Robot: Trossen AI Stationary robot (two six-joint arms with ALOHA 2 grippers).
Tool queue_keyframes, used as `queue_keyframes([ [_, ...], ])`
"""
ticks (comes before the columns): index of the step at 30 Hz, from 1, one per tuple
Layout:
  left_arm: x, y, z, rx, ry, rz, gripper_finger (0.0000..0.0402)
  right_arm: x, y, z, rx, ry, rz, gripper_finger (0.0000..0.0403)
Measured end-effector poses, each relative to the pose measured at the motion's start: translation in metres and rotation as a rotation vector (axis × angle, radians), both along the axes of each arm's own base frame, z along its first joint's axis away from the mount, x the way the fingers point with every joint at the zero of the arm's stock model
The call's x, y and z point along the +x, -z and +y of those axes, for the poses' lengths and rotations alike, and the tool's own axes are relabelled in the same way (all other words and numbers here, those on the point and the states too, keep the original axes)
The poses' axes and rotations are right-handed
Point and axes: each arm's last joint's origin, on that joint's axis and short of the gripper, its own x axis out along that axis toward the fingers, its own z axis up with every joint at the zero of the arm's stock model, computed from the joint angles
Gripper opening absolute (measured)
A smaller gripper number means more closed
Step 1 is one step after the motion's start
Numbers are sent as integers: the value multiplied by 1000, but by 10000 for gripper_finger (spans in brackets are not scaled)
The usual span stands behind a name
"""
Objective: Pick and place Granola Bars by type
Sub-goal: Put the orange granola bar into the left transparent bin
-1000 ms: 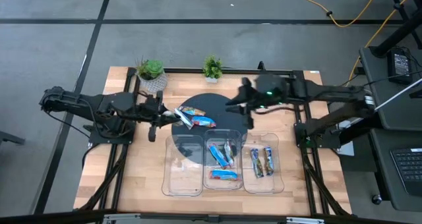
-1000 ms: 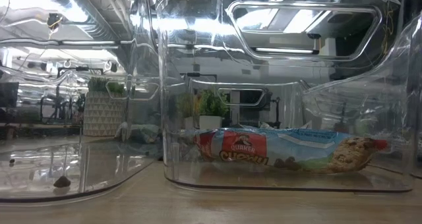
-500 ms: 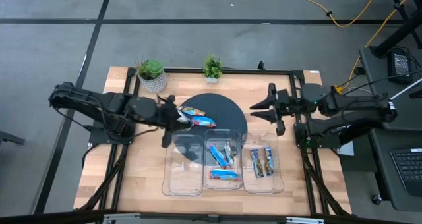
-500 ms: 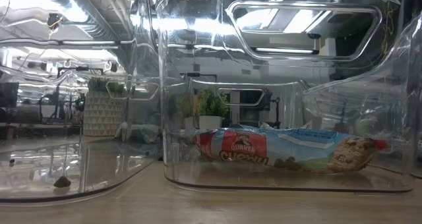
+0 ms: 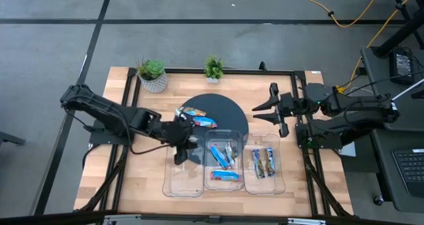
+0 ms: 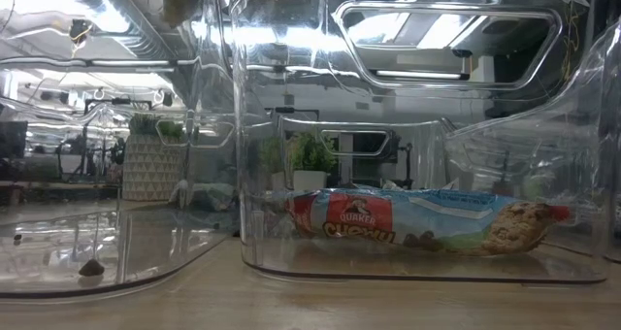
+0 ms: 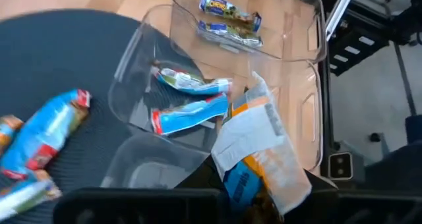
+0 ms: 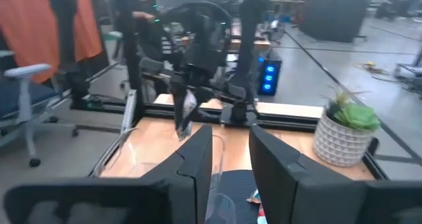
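sorting is judged roughly two-thirds done. three clear trays sit in a row at the table's near side: the left tray (image 5: 183, 175) looks empty, the middle tray (image 5: 224, 180) holds about three mostly blue granola bars (image 5: 224, 175), and the right tray (image 5: 275, 185) holds two darker-wrapped bars (image 5: 262, 162). a few bars (image 5: 196, 117) are left on the dark round mat (image 5: 225, 112), touching or overlapping each other near its left part; the exact count can't be made out. the left gripper (image 5: 183, 140) is held above the far end of the left tray, clamped on a silvery-orange bar (image 7: 258, 151), which is seen sticking out crumpled from the fingers in the left wrist view. that bar is judged to be a third type, so the empty left tray is likely its destination. release is not yet done. the right gripper (image 5: 271, 110) is parked off the mat's right edge, above the table beyond the right tray, with fingers (image 8: 191, 168) spread apart and nothing held. left to do, as judged: this drop, then the mat's remaining bars.
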Motion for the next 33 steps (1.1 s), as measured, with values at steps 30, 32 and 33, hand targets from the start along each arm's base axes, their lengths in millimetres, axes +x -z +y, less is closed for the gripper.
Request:
queue_keyframes([
  [30,41,109,-10,-65,-73,534,22,-1,5,4,-13,-155,43,103],
  [32,42,115,-11,-50,-63,562,22,-2,6,4,-14,-155,61,103],
  [33,43,117,-11,-49,-57,572,22,-2,7,4,-13,-155,68,103],
])
